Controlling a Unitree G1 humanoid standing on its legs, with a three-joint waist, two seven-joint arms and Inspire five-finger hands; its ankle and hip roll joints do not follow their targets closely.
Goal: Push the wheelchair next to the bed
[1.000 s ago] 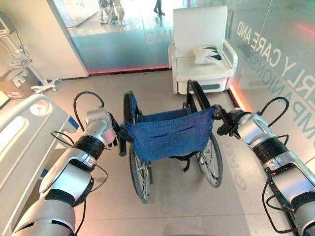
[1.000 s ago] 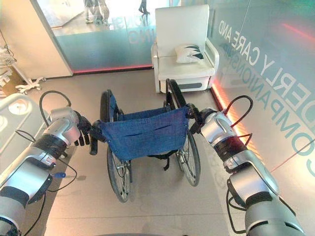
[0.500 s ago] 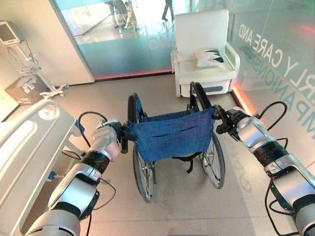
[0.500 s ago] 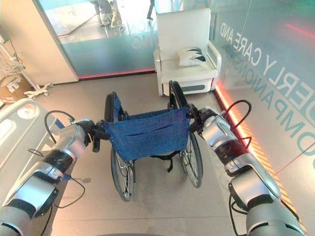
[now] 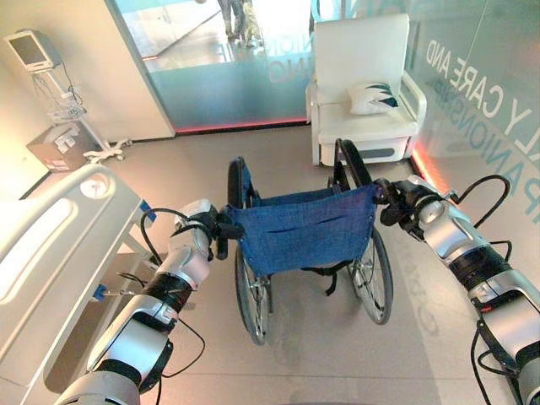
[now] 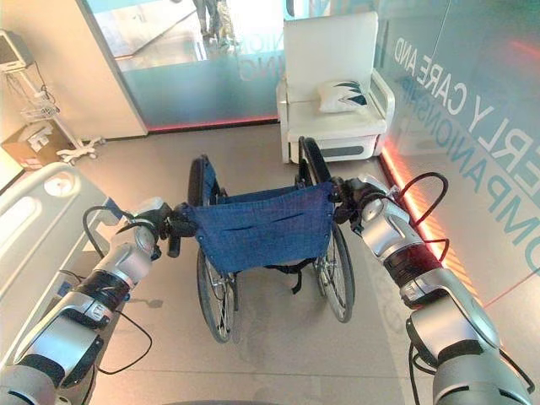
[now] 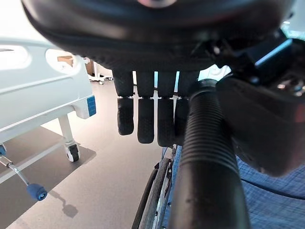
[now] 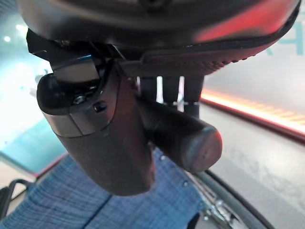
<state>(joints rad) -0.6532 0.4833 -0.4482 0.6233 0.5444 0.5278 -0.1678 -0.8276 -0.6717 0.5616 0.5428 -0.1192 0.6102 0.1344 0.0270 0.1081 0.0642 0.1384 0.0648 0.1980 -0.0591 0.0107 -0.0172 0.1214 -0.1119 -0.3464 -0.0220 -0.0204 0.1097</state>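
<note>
A: What's in the left eye view?
B: The wheelchair [image 5: 305, 245] stands mid-frame on the grey floor, its blue backrest facing the camera. The bed [image 5: 51, 245] runs along the left edge, just beside the left arm and a short way off the wheelchair's left wheel. A white armchair [image 5: 364, 84] with a cushion [image 5: 375, 98] sits at upper right, against the glass wall. A monitor on a stand [image 5: 38, 59] is at upper left.

A: And the hands there?
B: The left hand [image 5: 211, 229] is at the wheelchair's left push handle; the right hand [image 5: 395, 202] is at the right one.

A: Right eye view?
B: Same layout: wheelchair in the middle, bed at the left edge, armchair at upper centre-right, a cardboard box [image 6: 34, 143] at the left below the stand.

A: Left wrist view?
B: The left handle [image 7: 208, 162] runs down from the palm. The thumb is closed against it, so the hand is clamped on the handle, though the fingers [image 7: 145, 119] hang fairly straight beside it. The bed's end with a caster shows at the left.

A: Right wrist view?
B: The right handle [image 8: 183, 136] sits between thumb and fingers; it looks gripped, though the fingers are mostly hidden behind it.
</note>
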